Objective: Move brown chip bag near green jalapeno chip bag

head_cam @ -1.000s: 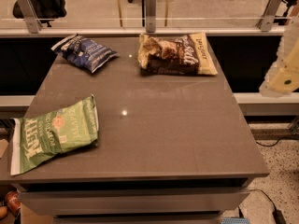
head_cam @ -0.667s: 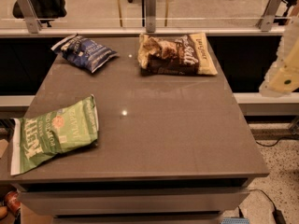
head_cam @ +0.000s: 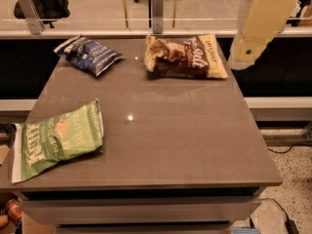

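The brown chip bag (head_cam: 184,56) lies flat at the far middle-right of the grey table (head_cam: 170,130); it has a dark brown middle, tan ends and white script. The green jalapeno chip bag (head_cam: 56,140) lies at the table's near left edge, its left end hanging slightly over. A cream-coloured gripper hangs in from the top right, above and just right of the brown bag's right end. The gripper is open.
A dark blue chip bag (head_cam: 88,55) lies at the far left of the table. A glass railing with metal posts (head_cam: 157,4) runs behind the table. The table's right edge drops to a speckled floor with a cable (head_cam: 287,145).
The cream gripper has moved from the right edge of the view up and to the left, toward the brown bag's right end. The bags have not moved.
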`<action>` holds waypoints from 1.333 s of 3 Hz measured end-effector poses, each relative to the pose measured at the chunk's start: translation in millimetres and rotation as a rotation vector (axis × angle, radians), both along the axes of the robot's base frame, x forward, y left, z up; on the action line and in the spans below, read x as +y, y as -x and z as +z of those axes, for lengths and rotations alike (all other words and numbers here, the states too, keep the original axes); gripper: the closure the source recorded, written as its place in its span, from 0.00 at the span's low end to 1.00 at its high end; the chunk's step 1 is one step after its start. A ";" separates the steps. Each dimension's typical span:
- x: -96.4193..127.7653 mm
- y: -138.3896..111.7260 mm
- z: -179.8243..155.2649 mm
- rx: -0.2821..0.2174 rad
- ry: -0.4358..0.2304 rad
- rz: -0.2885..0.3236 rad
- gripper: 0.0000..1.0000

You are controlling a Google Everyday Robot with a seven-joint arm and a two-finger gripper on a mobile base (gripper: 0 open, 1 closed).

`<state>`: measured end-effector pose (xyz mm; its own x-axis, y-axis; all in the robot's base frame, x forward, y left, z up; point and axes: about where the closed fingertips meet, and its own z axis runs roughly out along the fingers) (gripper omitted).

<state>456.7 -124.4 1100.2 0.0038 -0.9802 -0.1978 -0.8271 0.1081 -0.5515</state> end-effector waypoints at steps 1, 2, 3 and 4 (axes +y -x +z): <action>20.8 -31.9 -11.0 0.014 0.035 0.029 0.00; 33.4 -58.3 -34.1 0.032 0.082 0.022 0.00; 45.2 -83.0 -64.7 0.056 0.155 0.009 0.00; 53.1 -106.3 -88.8 0.080 0.207 -0.013 0.00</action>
